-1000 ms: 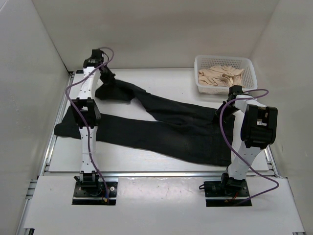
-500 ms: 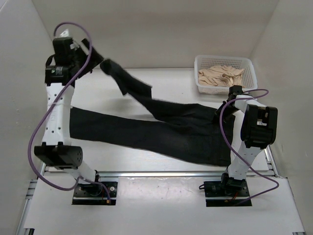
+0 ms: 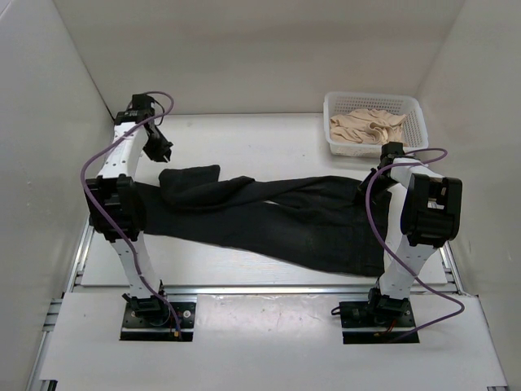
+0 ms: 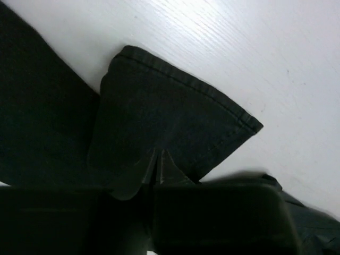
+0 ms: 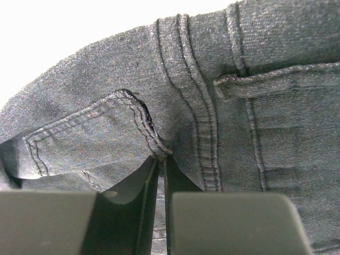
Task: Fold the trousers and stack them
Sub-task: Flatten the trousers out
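Far leg of the trousers [image 3: 309,220], aloft a moment ago, now lies doubled over the near leg on the counter [image 3: 244,138] directly beneath the left fingers [image 4: 154,169], closed on nothing, while the right fingers [image 5: 154,175] stay clamped on the waist end: leg fold judged laid.

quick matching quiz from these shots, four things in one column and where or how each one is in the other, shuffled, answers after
Column one
1. trousers
2. basket
3. beige cloth
4. right arm's fingers

Column two
a. lying in the basket
b. shut on the waist end of the trousers
c. white, at the far right of the table
d. black, spread across the table

Pairs: 1-d, 2-c, 3-a, 4-b
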Motion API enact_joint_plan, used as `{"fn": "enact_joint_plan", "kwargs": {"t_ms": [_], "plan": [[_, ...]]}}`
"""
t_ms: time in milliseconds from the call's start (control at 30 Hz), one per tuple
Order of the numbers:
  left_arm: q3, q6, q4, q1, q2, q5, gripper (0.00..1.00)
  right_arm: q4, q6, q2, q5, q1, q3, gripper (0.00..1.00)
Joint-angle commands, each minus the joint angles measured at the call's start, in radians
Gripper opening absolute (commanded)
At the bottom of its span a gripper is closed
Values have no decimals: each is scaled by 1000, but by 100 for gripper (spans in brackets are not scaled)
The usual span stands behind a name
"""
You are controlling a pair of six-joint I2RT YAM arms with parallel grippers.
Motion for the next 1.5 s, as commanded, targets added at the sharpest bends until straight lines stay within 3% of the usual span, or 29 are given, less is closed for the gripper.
{"fn": "enact_joint_plan", "kwargs": {"t_ms": [0,33,100,167,267,433,633,833,967,1100,1167,1200,1233,1267,1467], "plan": [[54,-6,-42,-26,-30,-57,21,-1,-30,13,42,-9,-16,11],[16,-6,-33,-35,-30,-57,36,-1,-30,13,42,-9,-16,11],[-32,8,-7,-44,-48,-48,55,-1,-30,13,42,-9,-16,11],[-84,41,15,-71,-57,-48,96,-1,-30,13,33,-9,-16,11],[-95,77,1,-72,19,6,100,-1,-41,13,24,-9,-16,11],[-104,34,1,-84,99,-118,100,-1,-41,13,15,-9,-7,11],[-66,9,-28,-75,127,-169,98,-1,-50,13,6,-9,-16,11],[-54,-12,-28,17,98,-154,91,-1,-50,13,-4,-9,-16,11],[-65,-1,24,74,127,33,91,-1,-50,13,-4,-9,-16,11],[56,20,-4,64,214,50,89,-1,-50,13,-14,-9,-16,11],[118,32,-42,51,279,50,74,-1,-50,13,-14,-9,-16,11],[150,32,-56,51,294,50,35,-1,-50,22,-14,-9,-16,11],[211,32,-65,51,317,63,17,-1,-50,22,-14,-9,-16,11],[245,41,-74,51,317,79,10,-1,-50,22,-14,-9,-7,11],[452,20,-51,66,378,133,10,-10,-50,31,-28,-9,13,11]]}}
